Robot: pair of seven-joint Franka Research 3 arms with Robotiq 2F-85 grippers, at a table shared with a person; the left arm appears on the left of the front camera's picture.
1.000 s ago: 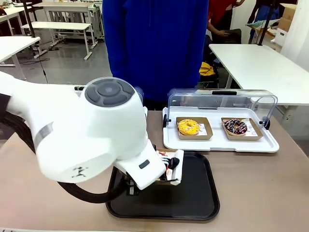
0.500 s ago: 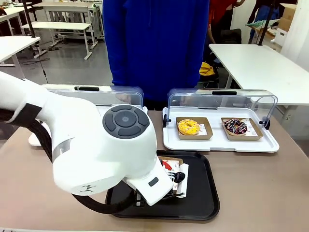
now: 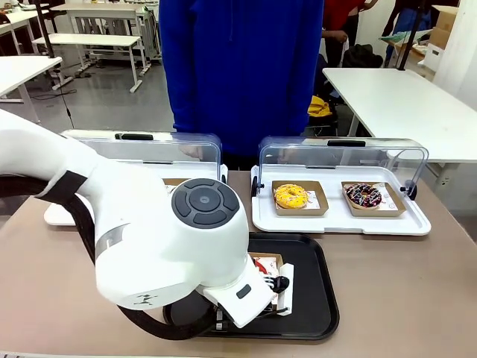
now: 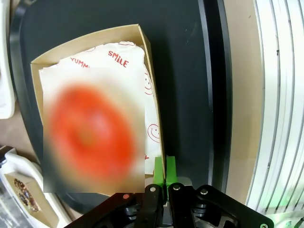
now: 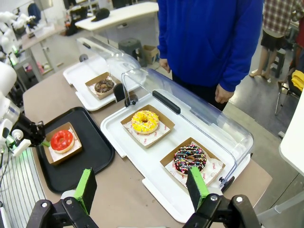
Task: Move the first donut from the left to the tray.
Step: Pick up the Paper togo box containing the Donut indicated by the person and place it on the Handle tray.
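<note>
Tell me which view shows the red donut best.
The right wrist view: the red donut sits unobstructed in its holder on the black tray, the left claw pinching the holder's edge. The left wrist view blurs it; the front view shows a sliver beside the left arm.

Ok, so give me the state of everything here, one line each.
red donut: sitting in its cardboard holder, on the black tray.
left hand: shut on the cardboard holder's wall.
right hand: open, empty.
right case lid: raised open.
left case lid: raised open.
yellow donut: in its own holder, inside the right case.
</note>
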